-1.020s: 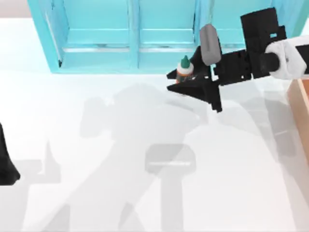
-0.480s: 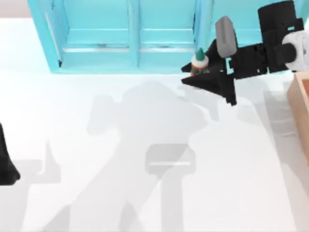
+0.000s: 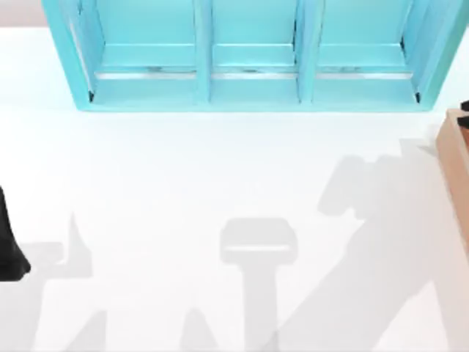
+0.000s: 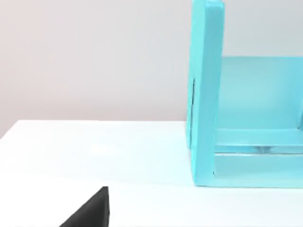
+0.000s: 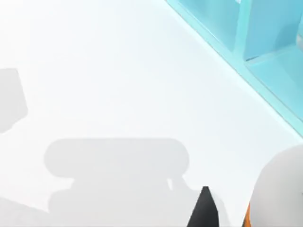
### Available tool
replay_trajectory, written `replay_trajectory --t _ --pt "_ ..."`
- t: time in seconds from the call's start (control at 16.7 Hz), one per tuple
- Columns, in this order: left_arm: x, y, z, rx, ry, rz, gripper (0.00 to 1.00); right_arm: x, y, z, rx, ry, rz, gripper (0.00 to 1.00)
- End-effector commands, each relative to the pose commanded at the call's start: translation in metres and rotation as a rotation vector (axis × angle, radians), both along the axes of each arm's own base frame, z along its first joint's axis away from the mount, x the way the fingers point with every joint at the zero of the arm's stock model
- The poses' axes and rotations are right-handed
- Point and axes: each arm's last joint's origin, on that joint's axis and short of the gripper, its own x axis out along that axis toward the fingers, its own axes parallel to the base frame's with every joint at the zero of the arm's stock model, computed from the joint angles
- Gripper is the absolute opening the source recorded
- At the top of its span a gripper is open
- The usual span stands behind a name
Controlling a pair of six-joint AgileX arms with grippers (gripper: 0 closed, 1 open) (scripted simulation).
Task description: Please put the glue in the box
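In the right wrist view an orange strip of the glue's label (image 5: 246,216) shows at the picture's edge, next to a pale rounded body (image 5: 279,189). It sits beside one black fingertip (image 5: 204,210) of my right gripper (image 5: 226,216), which is shut on the glue above the white table. In the top view the tan wooden box (image 3: 456,147) shows as a wall at the right edge. My left gripper (image 4: 90,212) stays parked at the table's left edge, where its arm (image 3: 9,253) is a black shape.
The large teal shelf unit (image 3: 249,73) with three compartments spans the back of the table; one end wall of it (image 4: 204,94) stands close in the left wrist view. Arm shadows fall across the white table (image 3: 220,169) towards the right.
My right gripper has carried the glue to the right, away from the front of the shelf and out of the top view beside the box. The left arm has not moved.
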Motion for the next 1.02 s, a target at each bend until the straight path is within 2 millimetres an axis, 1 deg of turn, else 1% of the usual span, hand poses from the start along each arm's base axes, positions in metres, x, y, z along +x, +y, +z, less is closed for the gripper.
replay_trajectory --t 0.12,0.18,0.3,0.42,0.54,0.6,0.72,0.84,1.02 --pt "0.0 0.0 0.0 0.0 0.0 0.0 1.0 -0.036 -0.049 0.002 0.008 0.001 -0.094 0.0" --pt "0.0 0.0 0.0 0.0 0.0 0.0 1.0 -0.056 -0.069 0.003 0.014 -0.006 -0.137 0.0" --pt "0.0 0.0 0.0 0.0 0.0 0.0 1.0 -0.095 -0.1 0.004 0.024 -0.031 -0.216 0.0" --pt "0.0 0.0 0.0 0.0 0.0 0.0 1.0 -0.129 -0.119 0.003 0.032 -0.063 -0.282 0.0" --pt "0.0 0.0 0.0 0.0 0.0 0.0 1.0 -0.155 -0.129 0.0 0.037 -0.094 -0.33 0.0" --pt "0.0 0.0 0.0 0.0 0.0 0.0 1.0 -0.165 -0.132 -0.001 0.039 -0.107 -0.348 0.0" --pt "0.0 0.0 0.0 0.0 0.0 0.0 1.0 -0.179 -0.135 -0.004 0.042 -0.125 -0.371 0.0" --pt "0.0 0.0 0.0 0.0 0.0 0.0 1.0 -0.184 -0.135 -0.006 0.044 -0.132 -0.379 0.0" --pt "0.0 0.0 0.0 0.0 0.0 0.0 1.0 -0.184 -0.135 -0.006 0.044 -0.132 -0.379 0.0"
